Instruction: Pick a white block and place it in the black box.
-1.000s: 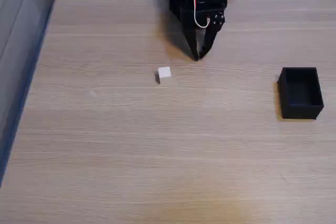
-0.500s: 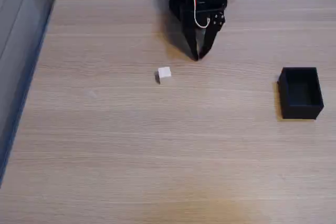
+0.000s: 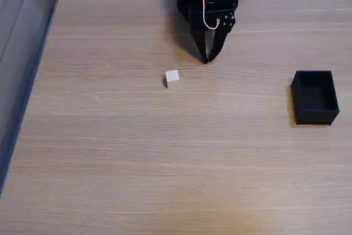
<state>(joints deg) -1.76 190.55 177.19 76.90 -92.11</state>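
So the white block (image 3: 172, 76) is just sitting loose on the table (image 3: 165, 163), a bit forward of my gripper (image 3: 207, 59) and off to its left as the fixed view shows it, near but definitely not touching. My gripper points down with its two fingers pinched together to a tip, basically closed, and it's got nothing in it. The tips look like they're at or just above the wood, can't really tell which from this angle. The black box (image 3: 314, 97) is way over on the other side, right of my gripper and a little further forward, well apart from the block, and as far as I can see it's empty. So I'd say I'm at the very start here: the pick hasn't happened yet and I'm only lined up for the approach. Next move, as I read it, needs the fingers spread wide enough to straddle that tiny cube, then a shift left and forward to get it between them before I squeeze. Small target, so alignment matters.
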